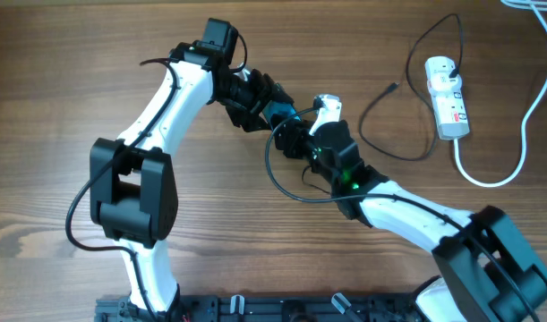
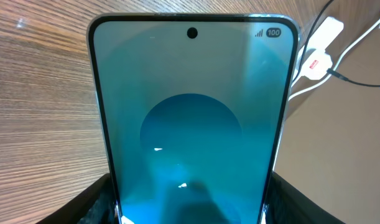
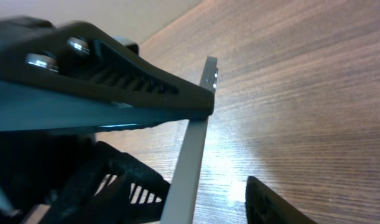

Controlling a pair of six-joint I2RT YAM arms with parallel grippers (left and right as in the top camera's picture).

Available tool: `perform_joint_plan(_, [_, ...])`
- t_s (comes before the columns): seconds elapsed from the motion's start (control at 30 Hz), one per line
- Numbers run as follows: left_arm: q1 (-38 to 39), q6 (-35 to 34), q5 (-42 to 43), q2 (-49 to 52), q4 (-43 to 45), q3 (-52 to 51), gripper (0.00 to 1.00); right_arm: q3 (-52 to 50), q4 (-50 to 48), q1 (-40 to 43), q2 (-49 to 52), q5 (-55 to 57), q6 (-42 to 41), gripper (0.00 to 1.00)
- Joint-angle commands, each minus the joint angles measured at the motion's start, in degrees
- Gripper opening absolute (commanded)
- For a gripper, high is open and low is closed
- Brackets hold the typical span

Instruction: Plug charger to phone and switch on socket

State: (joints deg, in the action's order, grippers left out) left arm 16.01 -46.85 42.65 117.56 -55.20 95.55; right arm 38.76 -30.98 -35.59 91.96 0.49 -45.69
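My left gripper (image 1: 258, 100) is shut on the phone (image 1: 278, 113) and holds it above the middle of the table. In the left wrist view the phone (image 2: 190, 124) fills the frame, light blue screen with a teal oval, between the jaws (image 2: 190, 214). My right gripper (image 1: 293, 136) is open right beside the phone. In the right wrist view the phone's thin edge (image 3: 194, 149) stands between its fingers (image 3: 224, 196), with a gap to the right finger. The charger's black cable (image 1: 380, 143) loops on the table, its tip (image 1: 394, 88) free. The socket (image 1: 447, 97) lies at the far right.
The socket's thick white cord (image 1: 524, 134) curves along the right edge of the table. The socket (image 2: 320, 51) and black cable (image 2: 357, 81) also show at the top right of the left wrist view. Bare wood lies left of the arms.
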Motion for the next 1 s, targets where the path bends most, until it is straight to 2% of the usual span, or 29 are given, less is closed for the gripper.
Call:
perform_joint_plan(0.0, [1.53, -0.31, 0.96, 0.2, 0.13, 1.33, 0.39, 1.88, -0.57, -0.2, 2.56, 1.27, -0.81, 0.55])
perform_joint_plan(0.13, [1.51, -0.31, 0.94, 0.2, -0.66, 1.33, 0.39, 1.9, -1.46, -0.17, 2.56, 1.7, -0.85, 0.52])
perform_joint_plan(0.23, [1.53, 0.09, 0.94, 0.2, -1.38, 1.33, 0.39, 1.9, -1.62, -0.17, 2.56, 1.55, -1.03, 0.39])
perform_joint_plan(0.43, [1.53, 0.09, 0.96, 0.2, -1.38, 1.33, 0.39, 1.9, -1.03, -0.17, 2.56, 0.79, -0.98, 0.38])
perform_joint_plan(0.57, [1.53, 0.11, 0.92, 0.2, -1.36, 1.33, 0.39, 1.9, 1.86, -0.17, 2.56, -0.55, -1.01, 0.27])
perform_joint_plan(0.97, [1.53, 0.09, 0.94, 0.2, -1.38, 1.33, 0.42, 1.9, 1.29, -0.17, 2.54, -4.37, -2.54, 0.11])
